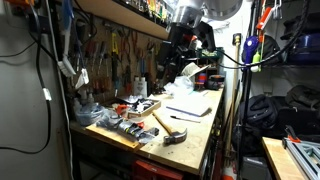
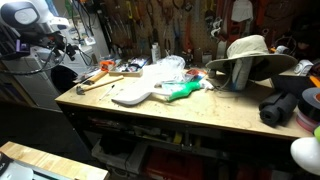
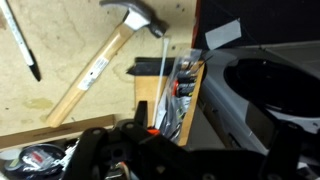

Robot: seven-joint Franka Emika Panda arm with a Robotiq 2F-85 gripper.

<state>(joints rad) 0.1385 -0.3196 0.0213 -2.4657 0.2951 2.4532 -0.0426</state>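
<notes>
Plywood workbench (image 2: 190, 118) is carrying, in an exterior view: hammer (image 2: 93, 83) lying flat at left end, white sheet (image 2: 131, 94) and green-handled tool (image 2: 183, 91) sitting mid-bench, black bundle (image 2: 284, 106) lying near right. Wrist view: white pen (image 3: 22, 42) lying beside hammer.

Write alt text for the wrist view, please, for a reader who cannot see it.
A hammer with a wooden handle lies diagonally on a pale workbench, its head toward the top. A white pen lies to its left and a wooden tray of small tools to its right. The dark, blurred pincer fills the bottom edge.
</notes>
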